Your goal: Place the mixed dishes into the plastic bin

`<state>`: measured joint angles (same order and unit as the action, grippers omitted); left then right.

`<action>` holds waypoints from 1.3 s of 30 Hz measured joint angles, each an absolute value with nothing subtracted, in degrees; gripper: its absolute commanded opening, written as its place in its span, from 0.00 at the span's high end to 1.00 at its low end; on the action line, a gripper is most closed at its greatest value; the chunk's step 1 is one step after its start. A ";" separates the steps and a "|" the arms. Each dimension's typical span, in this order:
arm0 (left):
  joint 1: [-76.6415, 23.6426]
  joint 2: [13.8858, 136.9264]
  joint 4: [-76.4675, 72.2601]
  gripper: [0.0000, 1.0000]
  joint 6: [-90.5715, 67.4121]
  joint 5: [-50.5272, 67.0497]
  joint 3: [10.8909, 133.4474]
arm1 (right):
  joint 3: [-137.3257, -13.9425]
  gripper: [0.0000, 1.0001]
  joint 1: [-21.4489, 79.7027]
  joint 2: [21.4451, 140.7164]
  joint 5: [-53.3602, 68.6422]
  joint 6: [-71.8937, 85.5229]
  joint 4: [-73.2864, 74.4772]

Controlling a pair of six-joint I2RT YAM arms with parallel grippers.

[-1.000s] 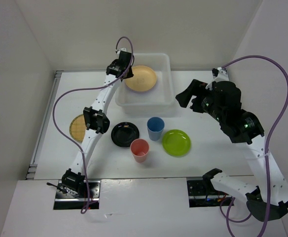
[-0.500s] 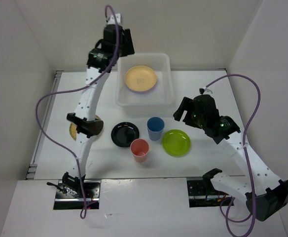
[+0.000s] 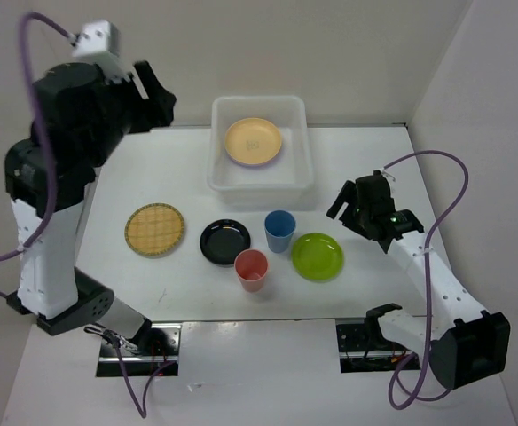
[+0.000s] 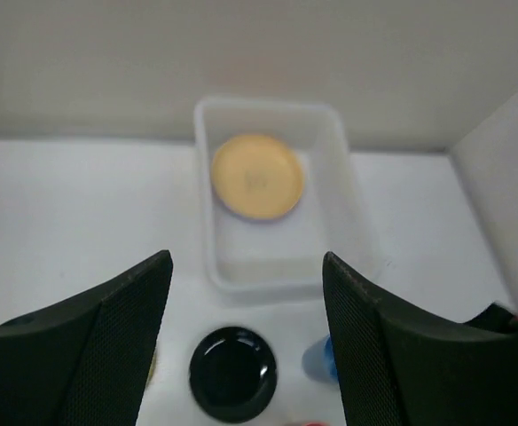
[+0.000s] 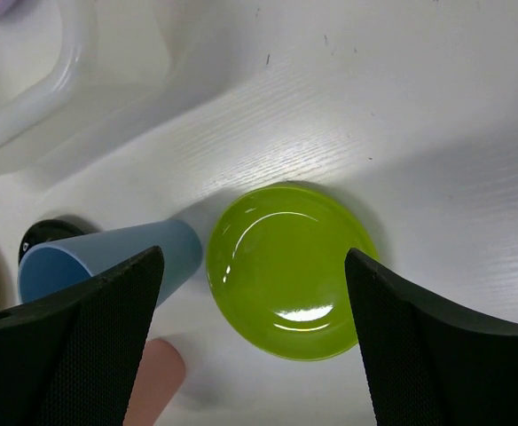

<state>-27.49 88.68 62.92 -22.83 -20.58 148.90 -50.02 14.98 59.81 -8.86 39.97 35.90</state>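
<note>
Left pincer (image 4: 246,266): fingers apart, empty, raised at upper left of the top view.
Right pincer (image 5: 250,257): fingers apart, over lime green plate (image 5: 287,271).
Plastic bin (image 3: 305,133): upper centre, holding pale orange plate (image 3: 253,141).

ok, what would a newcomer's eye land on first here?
The left arm towering at the left, its open left gripper looking down on the bin, which holds an orange plate. Before the bin sit a woven plate, black plate, blue cup, pink cup and green plate, the open right gripper above that last.
</note>
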 measured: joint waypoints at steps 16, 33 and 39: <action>-25.91 39.09 40.56 0.26 -45.08 -22.20 61.19 | -50.02 0.12 14.24 61.89 -3.09 36.84 31.14; -25.91 0.27 26.39 0.35 -81.95 -18.96 21.47 | -51.77 0.11 14.22 62.11 2.02 34.37 28.36; -25.91 0.32 25.78 0.37 -88.75 -19.05 18.00 | -52.05 0.11 14.22 62.11 3.36 34.37 28.05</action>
